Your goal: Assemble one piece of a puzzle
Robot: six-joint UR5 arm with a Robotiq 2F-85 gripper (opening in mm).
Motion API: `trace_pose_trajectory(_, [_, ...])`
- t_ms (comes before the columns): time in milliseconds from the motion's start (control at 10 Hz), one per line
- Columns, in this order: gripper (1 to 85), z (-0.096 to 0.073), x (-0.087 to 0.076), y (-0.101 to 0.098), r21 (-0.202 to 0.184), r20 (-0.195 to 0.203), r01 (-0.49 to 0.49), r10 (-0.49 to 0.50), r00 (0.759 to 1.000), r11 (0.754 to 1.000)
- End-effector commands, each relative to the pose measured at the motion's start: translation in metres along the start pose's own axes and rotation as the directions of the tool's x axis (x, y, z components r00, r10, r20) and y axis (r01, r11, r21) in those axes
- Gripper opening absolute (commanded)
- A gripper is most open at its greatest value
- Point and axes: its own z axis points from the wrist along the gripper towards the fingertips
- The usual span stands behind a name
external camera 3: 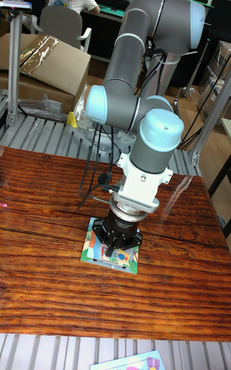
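Puzzle board (93, 251) lies flat directly beneath the lowered gripper (114, 253).

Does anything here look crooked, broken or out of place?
Nothing stands out. The puzzle board lies flat on the table, slightly turned against its edge, with the gripper right over it. The gripper hides the piece, so its fit cannot be judged.

Multicoloured puzzle board (131, 263), white-rimmed, on dark reddish-brown wood-grain table (51, 216); grey-and-pale-blue arm (138, 49).

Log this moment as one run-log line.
stage: placing piece | tool: low over puzzle board, jaw state unclear | board: on wooden table | piece: not discernible
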Motion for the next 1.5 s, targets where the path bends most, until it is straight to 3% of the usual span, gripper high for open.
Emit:
trace_pose_trajectory(0, [1.3, -0.001, -0.001, -0.001, -0.004, -0.002, 0.024, -0.024, 1.0, 1.0])
trace_pose_trajectory(400, [1.3, 0.006, -0.012, 0.003, -0.016, 0.03, 0.033, -0.033, 0.999, 0.999])
trace_pose_trajectory(600, [1.3, 0.006, -0.01, 0.005, -0.016, 0.029, 0.027, -0.027, 0.999, 1.0])
trace_pose_trajectory(900, [1.3, -0.009, 0.0, 0.007, -0.022, 0.0, 0.011, -0.011, 1.0, 1.0])
trace_pose_trajectory(1200, [1.3, 0.009, -0.008, 0.007, -0.019, 0.028, 0.004, -0.003, 1.0, 1.0])
trace_pose_trajectory(1400, [1.3, 0.007, -0.008, 0.006, -0.016, 0.026, 0.01, -0.01, 1.0, 1.0])
